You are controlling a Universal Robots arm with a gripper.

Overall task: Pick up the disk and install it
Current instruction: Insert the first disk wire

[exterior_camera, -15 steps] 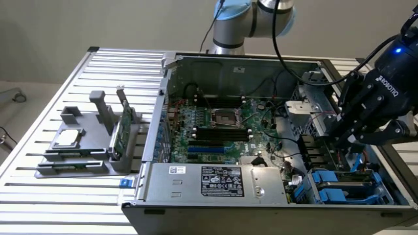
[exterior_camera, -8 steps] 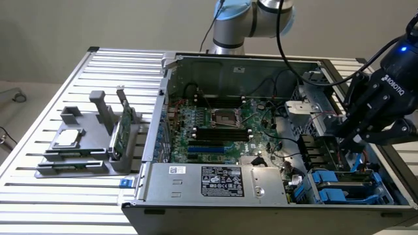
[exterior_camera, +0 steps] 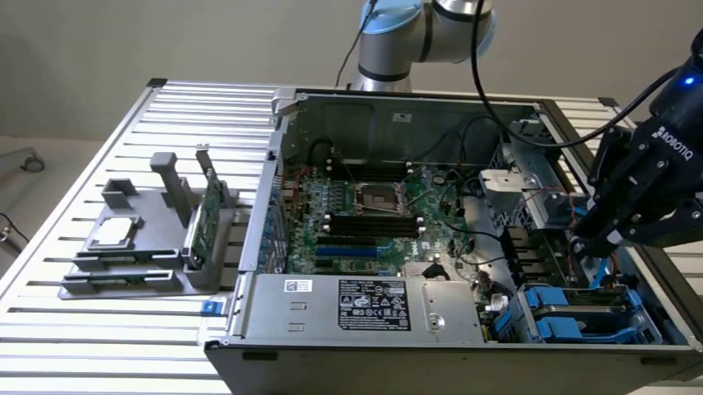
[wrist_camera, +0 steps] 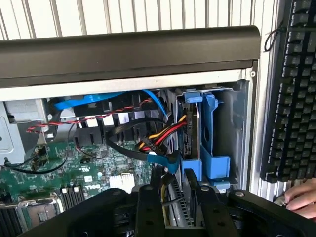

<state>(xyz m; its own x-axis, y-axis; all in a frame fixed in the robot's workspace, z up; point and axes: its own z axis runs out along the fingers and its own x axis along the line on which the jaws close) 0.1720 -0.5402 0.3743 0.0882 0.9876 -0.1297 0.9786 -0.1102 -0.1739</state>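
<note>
My gripper [exterior_camera: 602, 239] hangs inside the open computer case [exterior_camera: 439, 337], above the drive bay at the exterior view's right.

On the wrist view I see the disk [wrist_camera: 190, 131] seated upright in its blue carrier [wrist_camera: 212, 148], cables plugged in, plus a keyboard [wrist_camera: 296, 89] and a person's hand [wrist_camera: 302, 197]. The fingers [wrist_camera: 148, 207] stand narrowly apart, gripping nothing I can make out; their tips are in view.

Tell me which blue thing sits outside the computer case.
The small blue piece on the slatted table, beside the case's front corner; the blue drive carriers sit inside.
</note>
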